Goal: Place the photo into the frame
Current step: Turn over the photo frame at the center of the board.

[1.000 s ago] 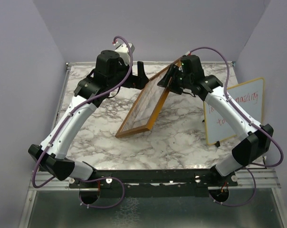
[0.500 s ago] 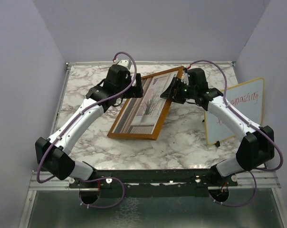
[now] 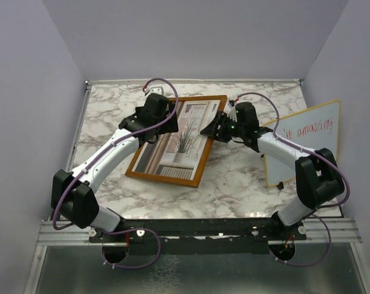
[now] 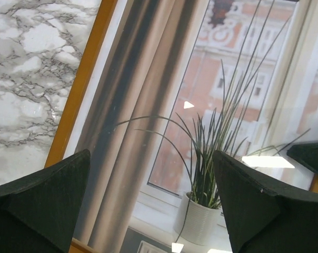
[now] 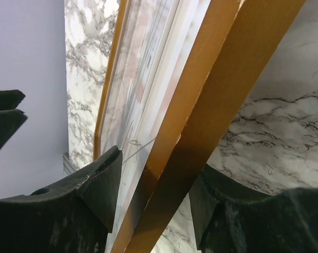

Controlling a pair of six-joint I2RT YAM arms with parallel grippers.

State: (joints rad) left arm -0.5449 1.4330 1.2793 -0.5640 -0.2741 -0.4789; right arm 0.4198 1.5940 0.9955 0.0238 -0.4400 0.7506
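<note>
Right claw (image 5: 155,174) seemingly clamps frame (image 5: 227,63) rim; left claw (image 4: 151,163) gapes above photo (image 4: 164,79).

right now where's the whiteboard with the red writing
Top view: the whiteboard stands at the table's right edge, behind the right arm, apart from the frame.

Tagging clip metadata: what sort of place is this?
Likely a lab robot cell, not a home: a marble-patterned tabletop boxed in by plain lavender walls, a black metal rail along the near edge, and a yellow-rimmed whiteboard with red handwriting at the right.
</note>
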